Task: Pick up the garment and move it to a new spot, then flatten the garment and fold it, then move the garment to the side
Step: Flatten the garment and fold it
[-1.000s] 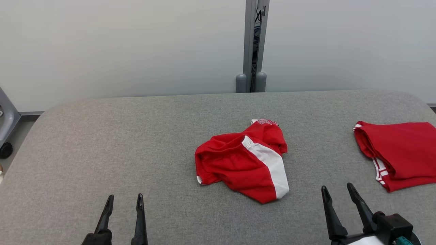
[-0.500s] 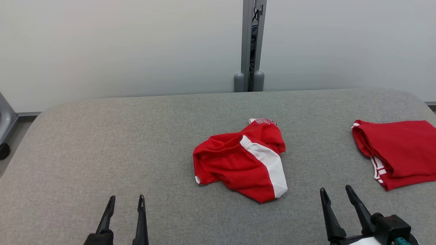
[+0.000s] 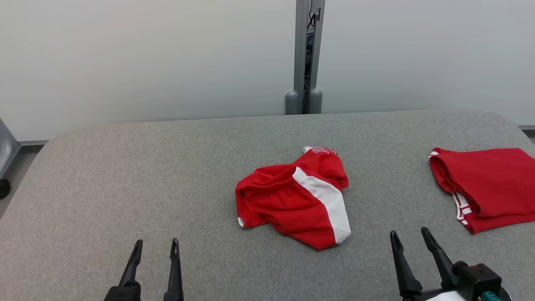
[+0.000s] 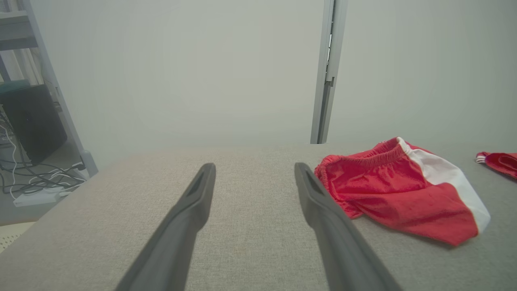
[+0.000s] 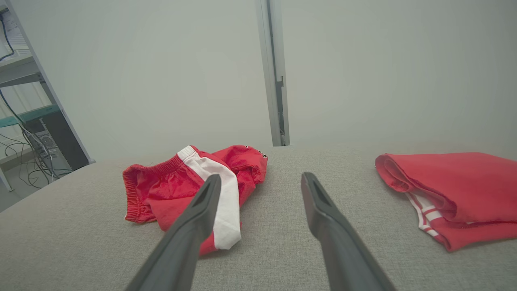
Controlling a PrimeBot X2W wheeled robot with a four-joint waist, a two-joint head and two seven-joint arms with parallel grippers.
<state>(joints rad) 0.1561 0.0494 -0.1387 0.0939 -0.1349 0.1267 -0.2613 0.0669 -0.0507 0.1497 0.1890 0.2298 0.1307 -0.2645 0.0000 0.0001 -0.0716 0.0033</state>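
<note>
The garment [image 3: 294, 198] is a pair of red shorts with a white side stripe, lying crumpled in the middle of the grey table [image 3: 125, 175]. The left wrist view has the garment [image 4: 396, 194] at its right, and in the right wrist view the garment [image 5: 190, 186] lies at left, partly behind a finger. My left gripper [image 3: 156, 247] stands open near the front edge, well left of the shorts, holding nothing. Low at the right, my right gripper [image 3: 409, 236] is open too, just right of and nearer than the shorts. Its fingers [image 5: 194, 218] are empty.
A second red garment [image 3: 485, 186], folded, with white stripes at its hem, lies at the table's right edge. A grey post [image 3: 305, 54] stands behind the table against a pale wall. Shelving and cables [image 4: 28, 121] stand off the table's left.
The whole head view has shifted slightly, so the camera moved. The garment and both grippers keep their places on the table.
</note>
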